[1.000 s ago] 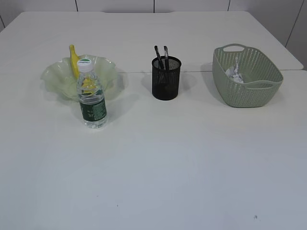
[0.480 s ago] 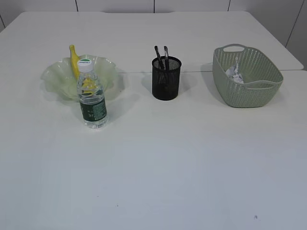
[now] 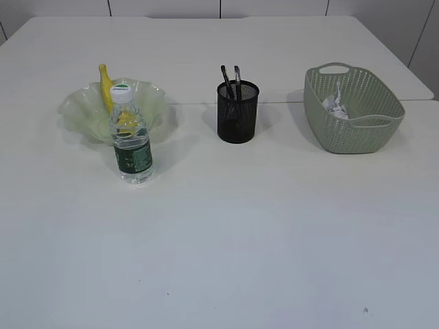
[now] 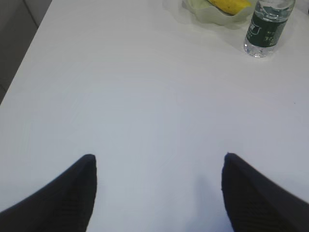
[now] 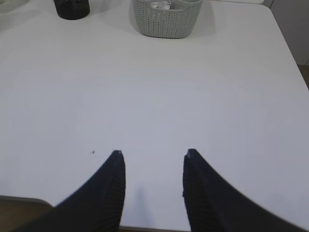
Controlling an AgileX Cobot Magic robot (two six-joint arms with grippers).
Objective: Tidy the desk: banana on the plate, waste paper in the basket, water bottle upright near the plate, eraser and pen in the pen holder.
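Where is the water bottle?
The water bottle stands upright on the left of the exterior view, just in front of the plate with the banana.

White table (image 3: 274, 226) (seam across rear), pale wall panels (image 3: 164, 7) behind.

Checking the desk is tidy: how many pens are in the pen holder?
2. Both pens stand side by side in the black mesh pen holder, tips poking above its rim. A shorter item inside may be hidden.
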